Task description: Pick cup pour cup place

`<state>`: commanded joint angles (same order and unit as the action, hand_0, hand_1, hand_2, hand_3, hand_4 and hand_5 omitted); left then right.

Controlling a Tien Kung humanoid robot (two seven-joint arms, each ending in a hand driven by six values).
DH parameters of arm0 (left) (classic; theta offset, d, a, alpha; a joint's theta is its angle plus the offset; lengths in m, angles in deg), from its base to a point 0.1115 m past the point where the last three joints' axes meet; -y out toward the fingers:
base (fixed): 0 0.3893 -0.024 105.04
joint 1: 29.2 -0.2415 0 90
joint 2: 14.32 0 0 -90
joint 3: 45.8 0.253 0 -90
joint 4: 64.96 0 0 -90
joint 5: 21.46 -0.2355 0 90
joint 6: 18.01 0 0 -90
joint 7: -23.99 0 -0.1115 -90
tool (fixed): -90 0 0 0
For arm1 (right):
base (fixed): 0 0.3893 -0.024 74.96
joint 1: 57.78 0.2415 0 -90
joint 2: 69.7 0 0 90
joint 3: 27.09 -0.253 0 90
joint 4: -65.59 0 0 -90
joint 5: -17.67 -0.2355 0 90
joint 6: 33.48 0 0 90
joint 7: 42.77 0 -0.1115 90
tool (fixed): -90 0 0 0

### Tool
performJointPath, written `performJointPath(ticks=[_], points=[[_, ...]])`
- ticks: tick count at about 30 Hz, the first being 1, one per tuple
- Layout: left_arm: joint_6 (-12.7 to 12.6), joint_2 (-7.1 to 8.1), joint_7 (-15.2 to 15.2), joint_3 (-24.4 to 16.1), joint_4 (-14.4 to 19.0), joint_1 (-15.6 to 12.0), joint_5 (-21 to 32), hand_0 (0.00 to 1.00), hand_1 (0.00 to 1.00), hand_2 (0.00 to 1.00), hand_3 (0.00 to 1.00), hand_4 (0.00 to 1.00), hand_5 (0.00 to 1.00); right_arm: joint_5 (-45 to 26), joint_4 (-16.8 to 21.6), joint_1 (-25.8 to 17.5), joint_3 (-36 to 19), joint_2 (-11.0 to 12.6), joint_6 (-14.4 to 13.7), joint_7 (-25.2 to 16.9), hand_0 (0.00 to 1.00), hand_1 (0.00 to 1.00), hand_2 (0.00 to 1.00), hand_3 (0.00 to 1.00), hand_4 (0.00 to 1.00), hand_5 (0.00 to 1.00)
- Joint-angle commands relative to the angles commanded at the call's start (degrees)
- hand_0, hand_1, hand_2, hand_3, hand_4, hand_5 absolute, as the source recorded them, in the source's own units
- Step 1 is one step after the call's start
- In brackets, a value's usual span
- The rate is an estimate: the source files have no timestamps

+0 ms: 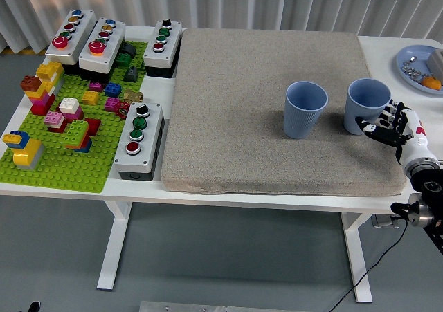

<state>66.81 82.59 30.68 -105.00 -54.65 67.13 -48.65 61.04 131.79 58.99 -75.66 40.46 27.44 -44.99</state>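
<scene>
progress: early imo, basically step 1 of 3. nothing lifted, nothing poured, nothing placed
right hand (383, 124): comes in from the table's right edge, fingers curled w/ tips at the near-right side of the right cup, touching or just about. doesn't look wrapped around it, so I'd call it closed on nothing for now
right cup (367, 104): blue, upright, sitting flat on the mat near its right edge
left cup (305, 108): same blue, upright, just beside the other one toward the mat's middle, small gap btwn them. can't tell if either has anything inside
mat (235, 118): grey pad covering the middle + right of the table
left hand: not in the pic
left to do: get a real grip, lift, tip into the left cup (my guess for the target), set it back down
other stuff: green brick board (62, 125) w/ button boxes on the table's left side, plate (412, 54) at the far right corner, not involved afaict
</scene>
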Motion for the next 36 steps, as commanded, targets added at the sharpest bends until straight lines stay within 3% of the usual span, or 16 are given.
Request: performJointPath(ticks=[1, 2, 13, 14, 36], points=[[0.0, 0.00, 0.0, 0.0, 0.0, 0.0, 0.0, 0.702, 0.662, 0.734, 0.672, 0.479, 0.983, 0.1, 0.0, 0.0, -0.1, 0.0, 0.1, 0.0, 0.902, 0.744, 0.708, 0.733, 0.695, 0.072], [0.0, -0.01, 0.0, -0.1, 0.0, 0.0, 0.0, 0.703, 0.662, 0.734, 0.671, 0.478, 0.984, 0.2, -0.1, 0.0, -0.2, 0.1, 0.2, 0.1, 0.906, 0.755, 0.738, 0.806, 0.712, 0.095], [0.0, 0.00, 0.0, 0.0, 0.0, -0.3, 0.0, 0.703, 0.664, 0.735, 0.673, 0.477, 0.984, 0.6, -0.2, -0.2, -0.2, 0.1, 0.7, 0.5, 0.906, 0.755, 0.748, 0.835, 0.746, 0.149], [0.0, -0.01, 0.0, 0.0, 0.0, -0.3, 0.0, 0.705, 0.664, 0.735, 0.673, 0.477, 0.982, 0.7, -0.2, -0.2, -0.2, 0.1, 0.8, 0.6, 0.907, 0.759, 0.767, 0.860, 0.817, 0.243], [0.0, -0.05, 0.0, 0.0, 0.0, -0.4, 0.1, 0.705, 0.665, 0.736, 0.677, 0.470, 0.978, 2.0, -0.4, -0.4, -0.8, 0.4, 2.7, 1.6, 0.914, 0.777, 0.816, 0.912, 0.848, 0.282]])
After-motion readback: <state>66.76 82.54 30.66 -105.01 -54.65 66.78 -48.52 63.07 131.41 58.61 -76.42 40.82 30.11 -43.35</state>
